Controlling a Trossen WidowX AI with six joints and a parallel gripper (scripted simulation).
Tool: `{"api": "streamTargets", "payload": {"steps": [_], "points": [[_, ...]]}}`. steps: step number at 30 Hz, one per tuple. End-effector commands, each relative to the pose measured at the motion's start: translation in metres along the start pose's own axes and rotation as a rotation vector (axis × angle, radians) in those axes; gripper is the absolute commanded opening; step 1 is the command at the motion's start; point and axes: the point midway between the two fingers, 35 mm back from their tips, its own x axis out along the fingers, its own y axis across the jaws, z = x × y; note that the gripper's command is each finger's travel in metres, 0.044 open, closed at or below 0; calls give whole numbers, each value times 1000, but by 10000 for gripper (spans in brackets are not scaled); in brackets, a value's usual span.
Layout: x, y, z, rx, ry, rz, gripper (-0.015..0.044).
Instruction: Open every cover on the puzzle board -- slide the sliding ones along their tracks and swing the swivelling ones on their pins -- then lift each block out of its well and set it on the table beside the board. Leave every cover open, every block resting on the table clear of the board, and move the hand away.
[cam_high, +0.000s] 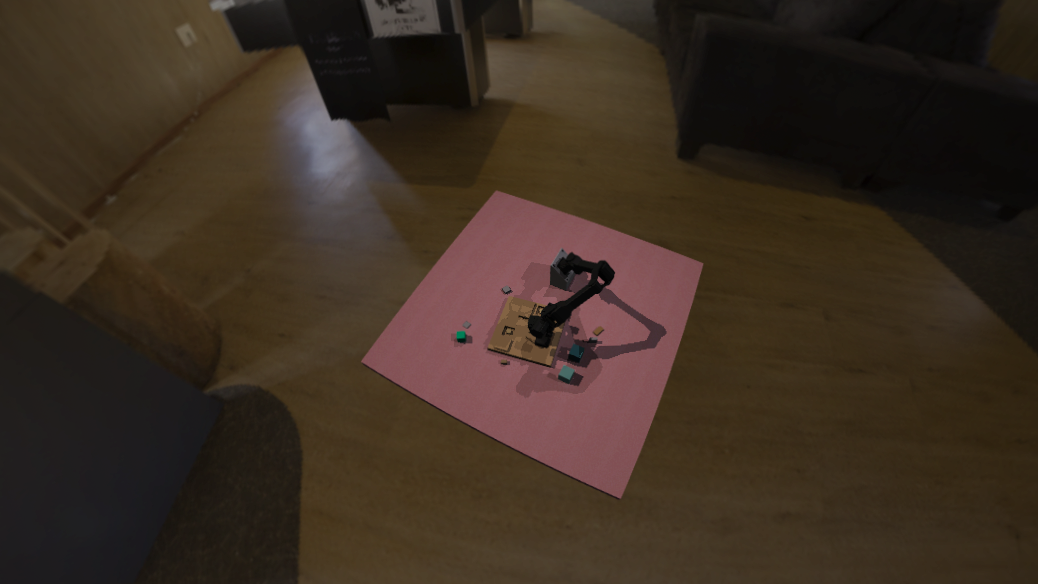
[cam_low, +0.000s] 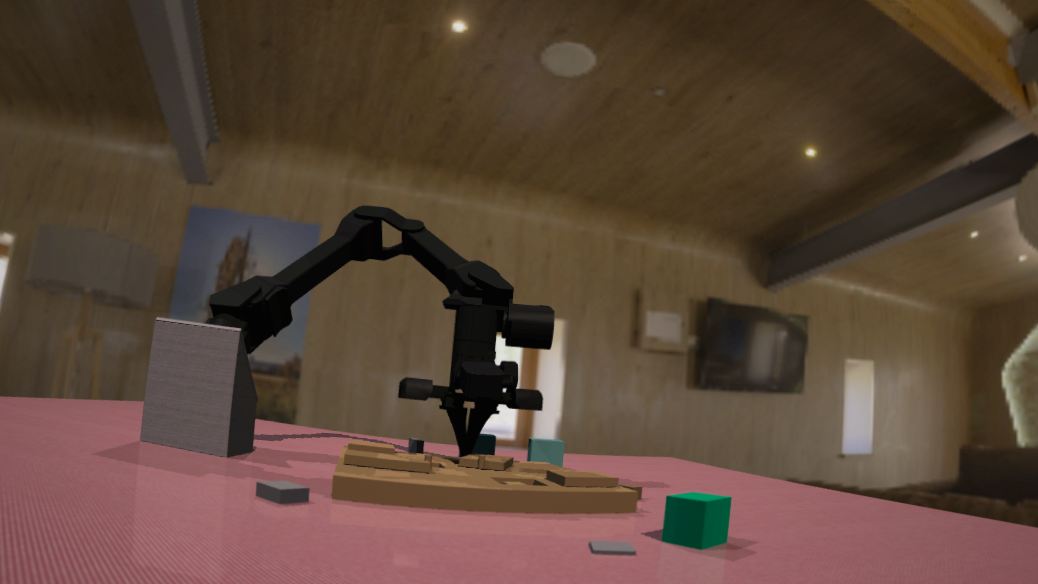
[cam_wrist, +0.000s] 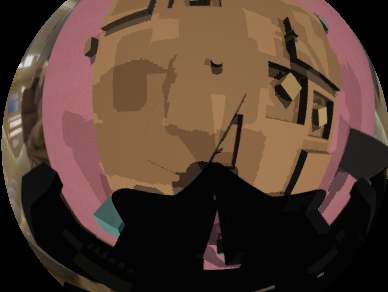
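Observation:
The tan puzzle board (cam_high: 519, 350) (cam_low: 479, 498) (cam_wrist: 192, 30) lies on the pink table. My gripper (cam_low: 465, 453) (cam_wrist: 213, 166) is shut and empty, its fingertips low at the board's top. Beside the tips in the wrist view, a narrow dark gap (cam_wrist: 237, 142) shows along a slanting cover edge. Two wells stand open at the right of that view, each showing a small pale square (cam_wrist: 290, 86) (cam_wrist: 322, 116); I cannot tell if these are blocks. A green cube (cam_high: 460, 336) (cam_low: 696, 520), a light teal block (cam_high: 566, 374) (cam_low: 545, 451) and a dark teal block (cam_high: 575, 353) (cam_low: 484, 444) rest off the board.
Flat grey pieces lie beside the board, one (cam_high: 505, 289) (cam_low: 282, 491) nearer the arm's base (cam_low: 192, 388) and a thinner one (cam_high: 466, 324) (cam_low: 611, 547) near the green cube. A small brown piece (cam_high: 503, 362) (cam_low: 635, 492) (cam_wrist: 91, 46) and an orange piece (cam_high: 598, 330) lie on other sides.

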Motion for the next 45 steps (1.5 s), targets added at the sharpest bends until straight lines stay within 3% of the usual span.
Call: {"api": "streamTargets", "payload": {"steps": [1,45], "points": [[2,5,-1,3,3,-4,0],[1,51,12,1,3,-2,0]]}}
